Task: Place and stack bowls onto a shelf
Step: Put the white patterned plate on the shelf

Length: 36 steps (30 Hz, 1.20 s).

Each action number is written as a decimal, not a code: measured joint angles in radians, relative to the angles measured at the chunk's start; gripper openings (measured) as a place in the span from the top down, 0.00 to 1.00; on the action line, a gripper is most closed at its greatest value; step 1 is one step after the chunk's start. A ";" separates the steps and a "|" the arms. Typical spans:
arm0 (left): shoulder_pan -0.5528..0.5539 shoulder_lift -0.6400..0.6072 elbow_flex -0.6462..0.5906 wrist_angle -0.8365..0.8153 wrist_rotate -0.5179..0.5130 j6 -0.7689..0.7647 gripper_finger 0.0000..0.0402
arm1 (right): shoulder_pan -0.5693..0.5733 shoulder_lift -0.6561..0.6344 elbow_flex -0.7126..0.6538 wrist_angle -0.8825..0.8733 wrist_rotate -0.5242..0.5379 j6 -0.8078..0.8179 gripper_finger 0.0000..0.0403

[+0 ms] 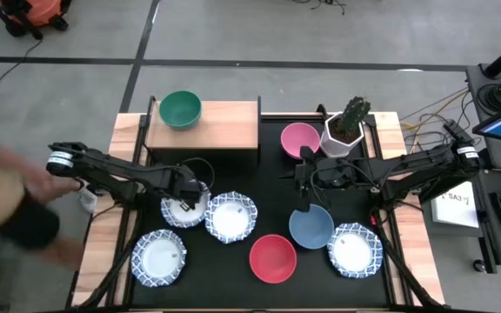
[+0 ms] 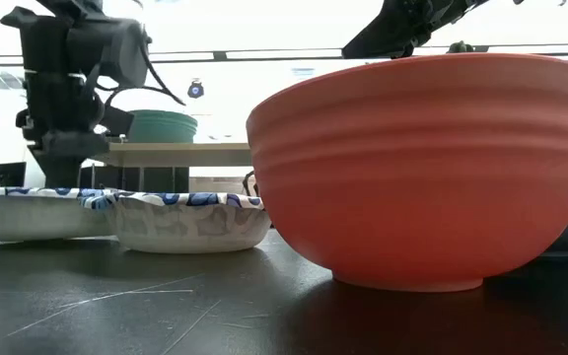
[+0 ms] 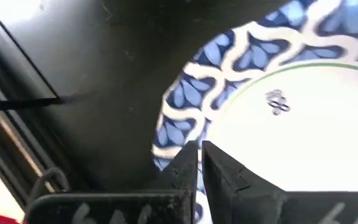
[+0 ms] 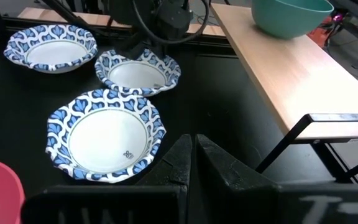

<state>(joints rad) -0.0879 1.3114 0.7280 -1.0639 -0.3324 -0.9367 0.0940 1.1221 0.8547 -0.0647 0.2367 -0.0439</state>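
Black tabletop (image 1: 272, 196) held most of the bowls; only the green bowl (image 1: 180, 109) sat on the wooden shelf (image 1: 224, 126). Left gripper (image 1: 188, 198) was shut and empty over the rim of a patterned bowl (image 1: 183, 211), with much of that bowl hidden under the arm. Right gripper (image 4: 191, 149) hovered closed and empty by the shelf. Low camera was mostly blocked by the red bowl (image 2: 422, 168). A blurry person (image 1: 11, 204) was cut off at the left edge.

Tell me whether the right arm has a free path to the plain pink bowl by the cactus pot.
Probably yes: the right gripper, fingers shut, hovers just in front of the plain pink bowl with nothing between them; the white cactus pot stands close beside it.
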 joint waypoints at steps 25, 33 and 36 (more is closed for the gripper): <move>0.001 -0.060 -0.122 0.082 0.001 -0.072 0.56 | 0.000 0.000 0.000 -0.006 -0.001 0.024 0.97; 0.001 -0.056 -0.122 0.086 0.001 -0.072 0.77 | 0.000 0.000 0.000 -0.006 -0.001 0.026 0.97; 0.001 -0.056 -0.122 0.087 0.000 -0.072 0.88 | 0.000 0.000 0.000 -0.006 -0.001 0.031 0.97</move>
<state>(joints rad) -0.0868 1.2549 0.6056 -0.9765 -0.3320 -1.0088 0.0942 1.1221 0.8547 -0.0704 0.2359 -0.0126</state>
